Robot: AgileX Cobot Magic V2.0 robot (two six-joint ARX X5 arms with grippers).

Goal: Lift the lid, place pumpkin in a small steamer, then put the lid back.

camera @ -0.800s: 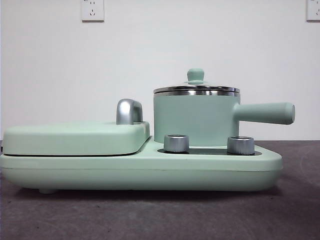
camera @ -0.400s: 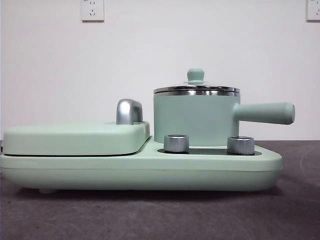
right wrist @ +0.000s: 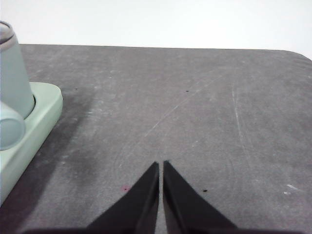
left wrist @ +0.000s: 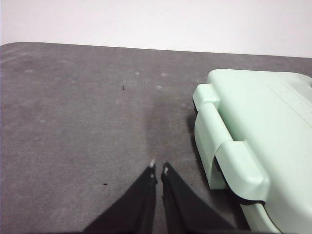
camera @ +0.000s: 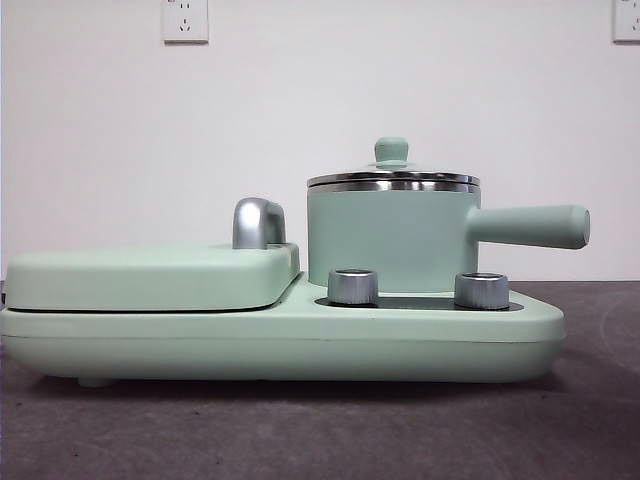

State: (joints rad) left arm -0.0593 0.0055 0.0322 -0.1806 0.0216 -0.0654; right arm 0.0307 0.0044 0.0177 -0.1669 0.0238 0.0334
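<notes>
Knobs: two steel dials (camera: 353,286) and (camera: 481,290) sit at the front of the mint-green cooker base (camera: 280,340), just before the small steamer.
Small steamer: the small steamer (camera: 390,235) stands upright on the base's right half; its long handle (camera: 530,226) points away from the griddle cover.
Lid: the lid (camera: 392,176) rests on the steamer's steel rim, mint knob up — the pot is shut.
Griddle cover: the flat griddle cover (camera: 150,275) lies closed beside the steamer, its chrome handle (camera: 257,222) between the two.
Pumpkin: not seen in any view.
Left gripper: the left gripper (left wrist: 159,169) hangs over the dark table (left wrist: 87,112) off the cover's far end, jaws clenched together, grasping nothing.
Right gripper: the right gripper (right wrist: 161,165) hovers over bare table beyond the steamer's handle side — jaws pressed together, empty.
Wall: two sockets (camera: 185,20) and (camera: 626,20) behind the steamer.
</notes>
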